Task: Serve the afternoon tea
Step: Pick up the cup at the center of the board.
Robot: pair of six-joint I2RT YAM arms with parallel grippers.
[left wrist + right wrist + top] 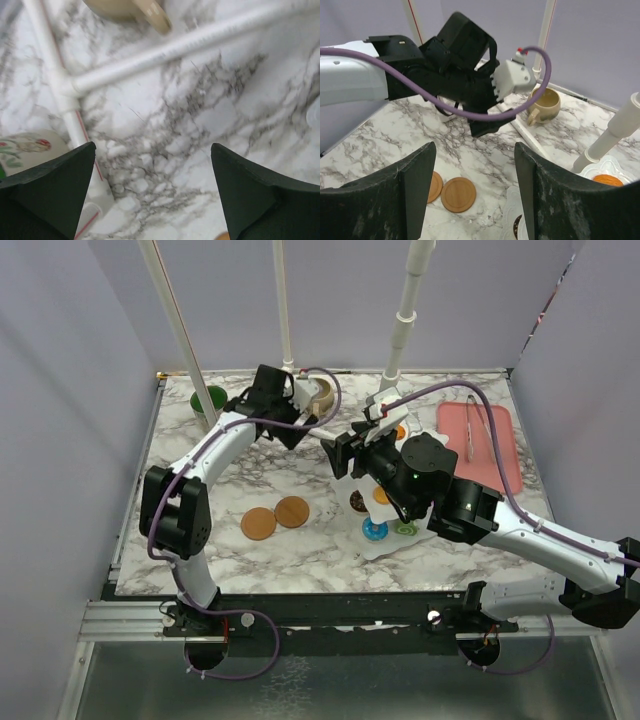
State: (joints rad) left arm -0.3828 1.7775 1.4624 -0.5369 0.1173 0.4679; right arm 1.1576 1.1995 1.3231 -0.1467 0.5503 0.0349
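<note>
Left gripper (152, 150) spread wide, gripping nothing, over bare marble table (200, 560) near tan mug (322, 392); right gripper (472, 150) likewise apart and empty, at left edge of three-tier stand (370, 548); donuts (376, 530) on lowest plate; green-lined mug (210, 400) far left, off the stand.

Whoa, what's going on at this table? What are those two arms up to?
Two robot arms are setting out a toy afternoon tea on a marble table. The left gripper is open and empty, hovering close to the tan mug at the back. The right gripper, also open and empty, hangs over the white tiered stand, which holds small toy pastries. Two wooden coasters lie bare, with no mug on them.
</note>
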